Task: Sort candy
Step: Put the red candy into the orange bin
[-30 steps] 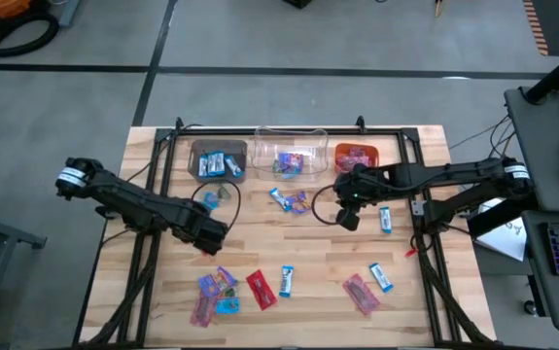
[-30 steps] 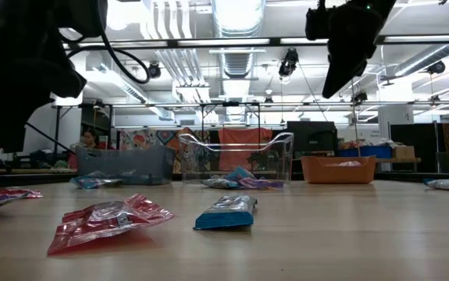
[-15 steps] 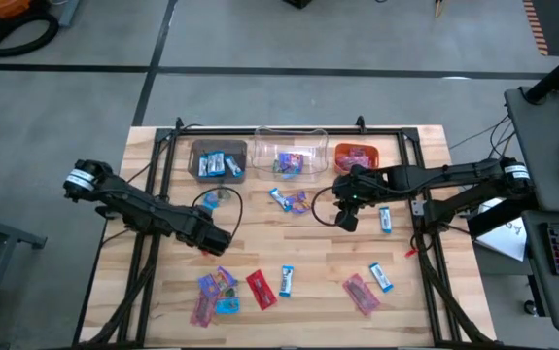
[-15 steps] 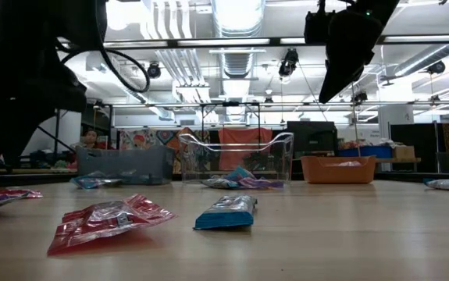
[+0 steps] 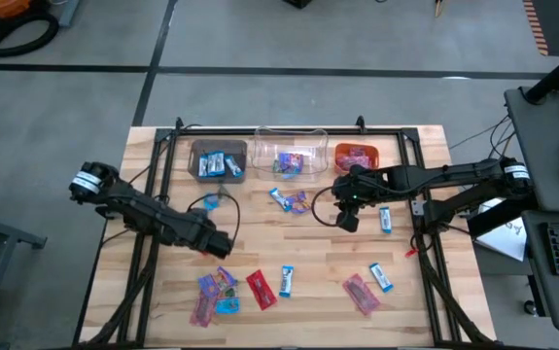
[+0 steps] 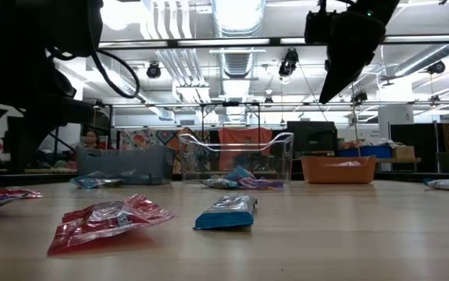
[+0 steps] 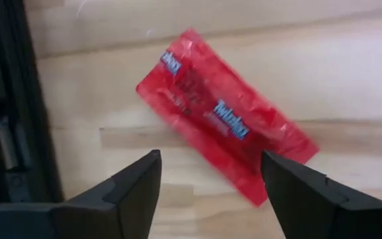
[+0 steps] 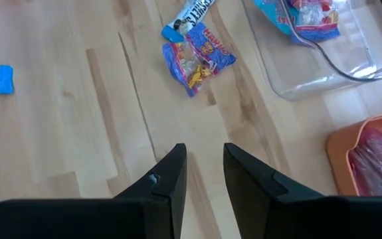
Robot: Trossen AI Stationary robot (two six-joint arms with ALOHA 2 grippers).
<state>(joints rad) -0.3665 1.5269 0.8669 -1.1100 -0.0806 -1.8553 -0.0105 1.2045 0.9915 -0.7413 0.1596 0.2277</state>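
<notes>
Hovering low over the bench (image 5: 425, 292), the left gripper (image 7: 209, 174) is seen with its jaws spread wide on either side of a red candy (image 7: 227, 118) that lies flat on the wood, not yet touched; the step in hand is judged to be the approach to a pick-up of this sweet. In the high view the left gripper (image 5: 219, 243) is placed at about eight o'clock from the bench's middle, with a cluster of loose candy (image 5: 217, 294) lying just nearer, toward six o'clock. For the next move, a straight descent is called for, so that the wrapper is caught across its narrow width as the jaws close, followed by a carry to the orange bin (image 5: 357, 156) at one o'clock, where red wrappers are already seen. Farther off, the right gripper (image 5: 346, 212) is held above the bench near two o'clock, its jaws slightly parted and holding nothing. Beyond it, at twelve and eleven o'clock, the clear bin (image 5: 290, 146) and the dark grey bin (image 5: 219, 160) are lined up along the far edge.
</notes>
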